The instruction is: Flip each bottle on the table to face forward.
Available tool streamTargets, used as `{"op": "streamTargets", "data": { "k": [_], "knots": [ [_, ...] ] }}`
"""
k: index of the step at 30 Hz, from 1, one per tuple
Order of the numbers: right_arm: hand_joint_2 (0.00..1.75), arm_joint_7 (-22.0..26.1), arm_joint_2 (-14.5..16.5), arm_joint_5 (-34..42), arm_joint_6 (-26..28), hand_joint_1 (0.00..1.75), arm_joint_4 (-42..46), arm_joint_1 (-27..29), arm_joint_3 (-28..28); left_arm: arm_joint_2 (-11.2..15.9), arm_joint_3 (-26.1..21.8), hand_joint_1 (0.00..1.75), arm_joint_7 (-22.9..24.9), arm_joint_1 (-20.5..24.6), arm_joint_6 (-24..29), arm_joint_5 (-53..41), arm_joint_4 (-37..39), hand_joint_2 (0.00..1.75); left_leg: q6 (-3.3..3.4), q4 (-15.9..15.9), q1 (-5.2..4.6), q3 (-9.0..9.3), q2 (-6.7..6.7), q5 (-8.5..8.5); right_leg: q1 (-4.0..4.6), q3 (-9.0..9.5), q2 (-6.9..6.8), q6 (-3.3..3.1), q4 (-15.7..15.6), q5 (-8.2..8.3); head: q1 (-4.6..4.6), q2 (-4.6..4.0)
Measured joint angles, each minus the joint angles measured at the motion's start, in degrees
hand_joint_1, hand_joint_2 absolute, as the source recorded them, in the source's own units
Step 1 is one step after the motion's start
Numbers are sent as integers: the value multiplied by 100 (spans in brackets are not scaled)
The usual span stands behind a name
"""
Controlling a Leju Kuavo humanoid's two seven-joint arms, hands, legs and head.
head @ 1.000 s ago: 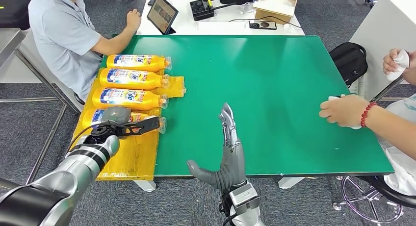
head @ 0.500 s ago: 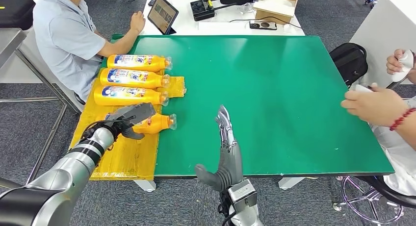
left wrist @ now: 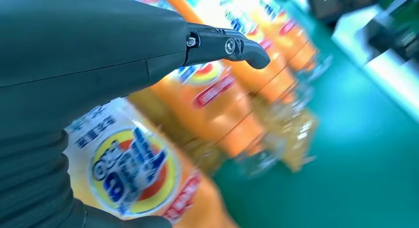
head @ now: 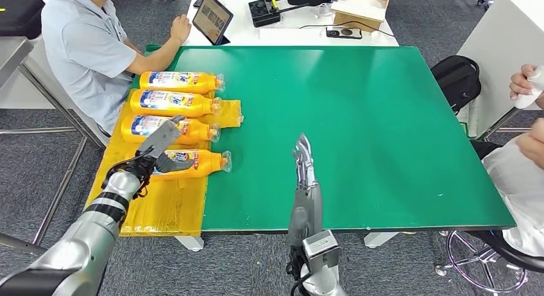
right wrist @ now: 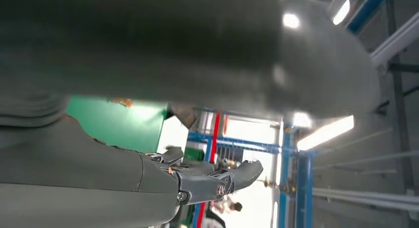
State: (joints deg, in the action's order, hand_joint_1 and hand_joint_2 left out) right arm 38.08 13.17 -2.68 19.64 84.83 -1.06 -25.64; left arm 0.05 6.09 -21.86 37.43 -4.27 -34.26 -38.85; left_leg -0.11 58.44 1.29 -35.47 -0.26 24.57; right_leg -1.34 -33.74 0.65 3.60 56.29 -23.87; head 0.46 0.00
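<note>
Green table [head: 359,116], grey carpet floor [head: 38,161], tablet [head: 212,17].

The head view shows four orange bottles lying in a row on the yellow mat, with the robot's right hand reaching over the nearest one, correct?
Nearly. The head view shows the left hand reaching over the nearest bottle, not the right. The right hand is raised over the green table. The four bottles do lie on the yellow mat.

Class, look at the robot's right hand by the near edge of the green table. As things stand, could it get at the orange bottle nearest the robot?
Probably yes. The right hand is open over bare green table, with nothing between it and the nearest bottle. But the left hand is already at that bottle, so the two might crowd each other.
</note>
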Motion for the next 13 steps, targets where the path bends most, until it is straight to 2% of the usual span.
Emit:
{"op": "streamTargets", "data": {
  "k": [6, 10, 13],
  "knots": [
    [0, 1, 3, 33, 250, 0, 222, 32, 27, 59, -23, 0, 21, -1023, 46, 1063, -1772, 175, 0, 0, 0, -3, 2, 2, 0, -5, 0, -1, -2, -1, -1, 0],
    [0, -1, 88, 495, 0, 0, 230, 89, 255, 54, -51, 0, -10, -1698, 324, 1629, -2842, 175, -1, 0, 0, -4, 3, 4, 0, -8, 0, -3, -2, -3, 0, 0],
    [0, -1, 198, 823, 36, 0, 145, 109, 462, -10, -62, 0, -13, -2148, 554, 1797, -3506, 175, -1, 0, 0, -5, 4, 4, 0, -9, 0, -3, -3, -3, 0, 0]
  ]
}}
